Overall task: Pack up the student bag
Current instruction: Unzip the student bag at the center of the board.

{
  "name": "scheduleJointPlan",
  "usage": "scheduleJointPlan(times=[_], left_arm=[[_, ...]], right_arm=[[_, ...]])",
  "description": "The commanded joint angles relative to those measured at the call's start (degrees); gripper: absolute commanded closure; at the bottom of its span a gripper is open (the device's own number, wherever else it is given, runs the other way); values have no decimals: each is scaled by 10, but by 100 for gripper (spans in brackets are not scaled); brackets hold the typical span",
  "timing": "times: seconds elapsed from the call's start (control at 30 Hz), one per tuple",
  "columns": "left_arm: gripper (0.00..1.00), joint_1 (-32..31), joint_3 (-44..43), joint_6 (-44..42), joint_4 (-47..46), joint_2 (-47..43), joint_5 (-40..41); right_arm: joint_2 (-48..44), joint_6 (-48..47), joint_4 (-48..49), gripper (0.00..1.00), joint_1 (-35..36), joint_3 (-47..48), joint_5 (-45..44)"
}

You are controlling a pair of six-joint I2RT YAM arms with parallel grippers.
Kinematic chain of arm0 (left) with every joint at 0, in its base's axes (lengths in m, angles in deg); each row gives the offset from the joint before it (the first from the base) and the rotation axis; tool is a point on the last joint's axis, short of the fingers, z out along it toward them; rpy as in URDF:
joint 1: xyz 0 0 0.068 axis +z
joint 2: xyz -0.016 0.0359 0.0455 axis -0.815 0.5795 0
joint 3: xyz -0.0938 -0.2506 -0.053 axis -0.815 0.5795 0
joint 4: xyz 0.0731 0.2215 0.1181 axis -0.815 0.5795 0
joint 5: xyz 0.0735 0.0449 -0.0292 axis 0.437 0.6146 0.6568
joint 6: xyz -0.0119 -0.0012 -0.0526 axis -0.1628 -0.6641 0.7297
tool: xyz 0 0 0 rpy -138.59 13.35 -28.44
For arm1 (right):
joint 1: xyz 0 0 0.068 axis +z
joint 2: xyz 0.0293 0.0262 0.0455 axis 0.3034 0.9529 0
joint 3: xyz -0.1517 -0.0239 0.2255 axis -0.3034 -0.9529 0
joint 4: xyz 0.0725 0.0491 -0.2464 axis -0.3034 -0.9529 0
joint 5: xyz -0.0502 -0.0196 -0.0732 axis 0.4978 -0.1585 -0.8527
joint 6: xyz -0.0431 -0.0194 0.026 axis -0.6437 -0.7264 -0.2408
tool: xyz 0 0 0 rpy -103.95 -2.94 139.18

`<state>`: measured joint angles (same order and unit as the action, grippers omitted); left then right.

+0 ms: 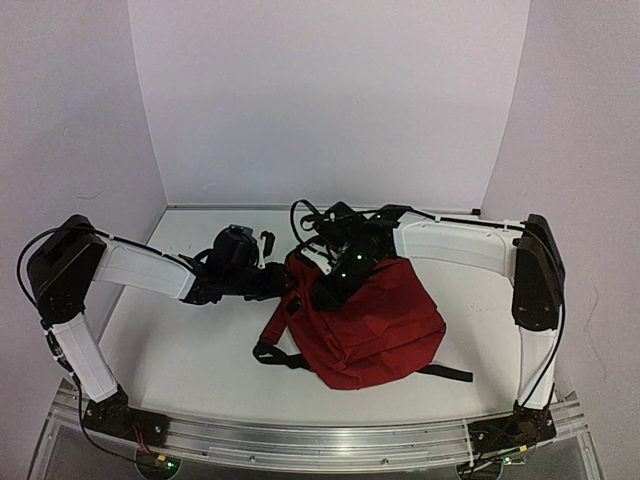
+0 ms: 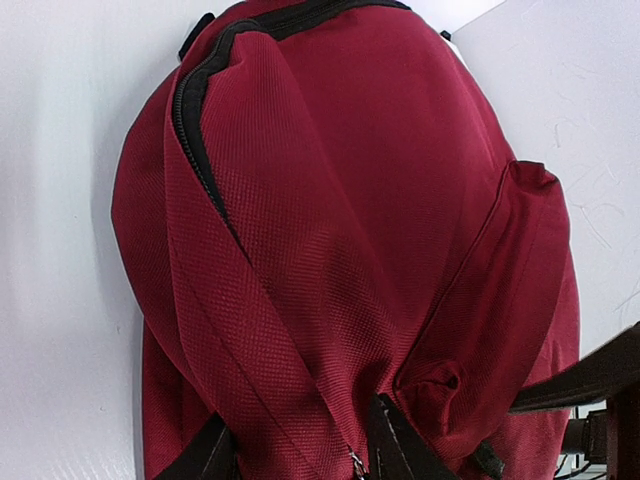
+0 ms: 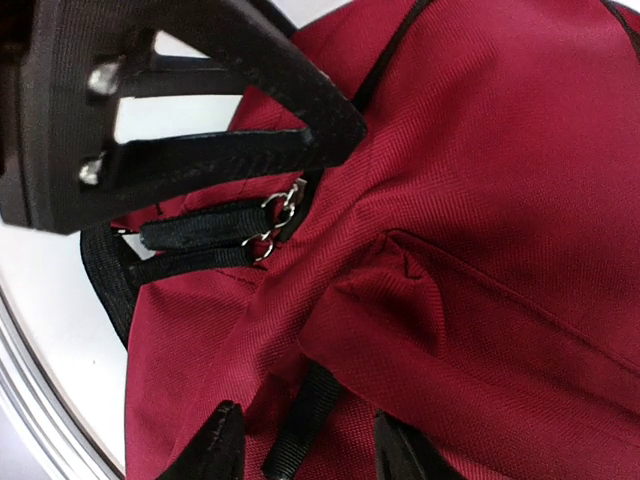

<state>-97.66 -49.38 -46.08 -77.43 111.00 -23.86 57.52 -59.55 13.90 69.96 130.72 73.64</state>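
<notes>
Right tool point(image 3: 305, 440) sat apart around a black strap point(image 3: 310, 390); left tool point(image 2: 300, 440) was clamped on the student bag point(image 1: 375, 320), lying on the counter point(image 1: 180, 350). Main zip point(image 2: 195, 130) looked closed, 2 pulls point(image 3: 272, 225) together, so nearly finished or barely started, couldn't tell.

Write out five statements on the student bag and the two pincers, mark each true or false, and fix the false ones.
1. The student bag is dark red. True.
2. It stands upright against the back wall. False: it lies slumped on the table, away from the wall.
3. The left pincer and right pincer are both at the bag. True.
4. Its zip pulls are white. False: they are black.
5. A black strap runs between the right pincer's fingers. True.
</notes>
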Motion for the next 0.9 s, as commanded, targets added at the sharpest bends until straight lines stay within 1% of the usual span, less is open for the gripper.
scheduleJointPlan(times=[0.0, 0.07, 0.13, 0.2, 0.27, 0.3, 0.33, 0.7, 0.87], left_arm=[[61, 0, -3, -9, -11, -19, 7], [64, 1, -6, -10, -4, -18, 11], [71, 3, -8, -10, 5, -18, 16], [80, 8, -7, -8, 12, -18, 19], [92, 14, -5, -3, 19, -17, 22], [97, 16, -4, 0, 22, -16, 23], [99, 19, -3, 2, 23, -14, 24], [100, 51, 5, 8, 37, -8, 30], [100, 68, 6, 6, 42, -6, 24]], right_arm=[[10, 6, 6, 67, 6, 20, -42], [4, 3, 5, 76, 5, 19, -60], [-5, -2, 4, 83, 5, 17, -74], [-17, -8, 3, 89, 5, 13, -87], [-30, -14, 2, 96, 1, 8, -94], [-35, -14, 1, 98, -1, 5, -94], [-40, -15, 0, 100, -5, 1, -93], [-77, -12, -9, 100, -79, -39, -43], [-91, -22, -16, 100, -116, -53, -35]])
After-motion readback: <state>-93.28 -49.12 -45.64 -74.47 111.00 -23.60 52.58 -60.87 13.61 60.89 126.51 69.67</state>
